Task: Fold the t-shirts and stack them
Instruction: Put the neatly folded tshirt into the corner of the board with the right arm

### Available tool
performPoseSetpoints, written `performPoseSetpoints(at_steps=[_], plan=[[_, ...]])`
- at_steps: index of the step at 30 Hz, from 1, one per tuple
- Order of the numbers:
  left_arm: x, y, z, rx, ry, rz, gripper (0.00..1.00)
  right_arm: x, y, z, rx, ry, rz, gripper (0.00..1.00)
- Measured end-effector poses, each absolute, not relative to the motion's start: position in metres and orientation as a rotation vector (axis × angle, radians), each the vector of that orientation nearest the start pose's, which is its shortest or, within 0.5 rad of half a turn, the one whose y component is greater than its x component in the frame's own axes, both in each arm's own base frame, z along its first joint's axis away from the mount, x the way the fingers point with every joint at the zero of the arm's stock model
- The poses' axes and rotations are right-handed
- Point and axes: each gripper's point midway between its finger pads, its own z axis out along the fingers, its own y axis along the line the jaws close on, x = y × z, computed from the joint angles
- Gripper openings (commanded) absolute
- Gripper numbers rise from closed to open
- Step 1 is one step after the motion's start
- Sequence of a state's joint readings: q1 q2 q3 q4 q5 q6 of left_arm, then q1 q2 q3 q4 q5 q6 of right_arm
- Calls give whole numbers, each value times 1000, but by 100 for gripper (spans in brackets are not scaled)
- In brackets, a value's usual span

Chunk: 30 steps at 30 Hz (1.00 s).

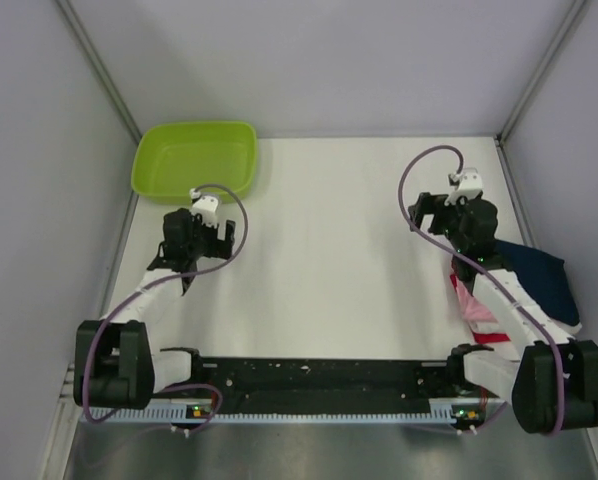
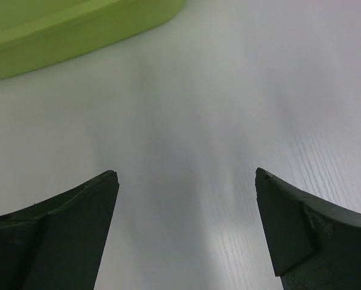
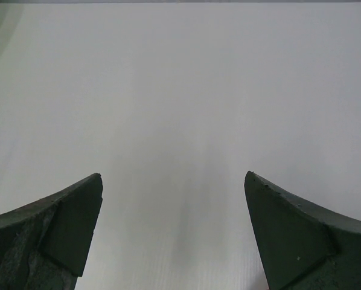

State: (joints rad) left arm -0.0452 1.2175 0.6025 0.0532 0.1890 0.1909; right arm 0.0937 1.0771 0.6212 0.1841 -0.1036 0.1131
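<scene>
The t-shirts lie in a pile at the table's right edge, partly under my right arm. A dark navy blue one (image 1: 541, 281) is on top, with pink (image 1: 470, 301), white (image 1: 503, 322) and red (image 1: 492, 338) cloth showing beneath it. My right gripper (image 1: 435, 208) (image 3: 173, 176) hovers over bare table, up and to the left of the pile; it is open and holds nothing. Over on the left, my other gripper (image 1: 201, 214) (image 2: 186, 175) is also open and empty above bare table. No t-shirt shows in either wrist view.
A lime green plastic tub (image 1: 194, 158) (image 2: 60, 36) stands at the back left, just beyond my left gripper. Grey walls close in the white table (image 1: 329, 250) on the left, back and right.
</scene>
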Motion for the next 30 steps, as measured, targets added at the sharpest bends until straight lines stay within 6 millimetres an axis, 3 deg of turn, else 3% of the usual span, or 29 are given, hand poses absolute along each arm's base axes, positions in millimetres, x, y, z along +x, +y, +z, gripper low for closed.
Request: performPoseSetpoints(at_steps=[11, 16, 30], plan=[[372, -38, 106, 206, 1955, -116, 99, 366, 39, 128, -128, 1853, 76, 99], [373, -38, 99, 201, 1956, -120, 99, 361, 37, 115, -150, 1858, 51, 99], [373, -39, 100, 204, 1927, -121, 99, 368, 34, 116, -167, 1814, 19, 99]])
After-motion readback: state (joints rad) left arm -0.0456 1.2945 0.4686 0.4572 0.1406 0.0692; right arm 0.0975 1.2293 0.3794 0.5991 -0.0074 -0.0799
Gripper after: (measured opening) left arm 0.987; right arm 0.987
